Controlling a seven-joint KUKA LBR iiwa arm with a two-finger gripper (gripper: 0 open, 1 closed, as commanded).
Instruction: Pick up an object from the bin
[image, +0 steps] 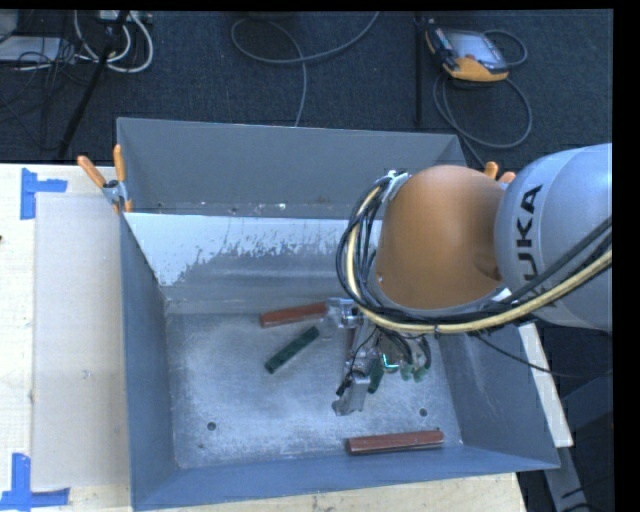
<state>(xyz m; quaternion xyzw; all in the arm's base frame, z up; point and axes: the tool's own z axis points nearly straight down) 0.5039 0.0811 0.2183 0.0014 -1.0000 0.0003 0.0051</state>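
The tool (350, 392) is low in the bin (200, 400). I cannot tell if it is open. A brown stick (395, 441) lies near it. It should line up over the stick's middle, then squeeze.

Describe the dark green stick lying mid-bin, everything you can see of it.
The dark green stick is a short, slim, straight bar, matte, possibly plastic. It lies flat on the bin floor, slanted, its right end near the reddish-brown bar behind it; they look apart. The gripper is off to its right, not touching it.
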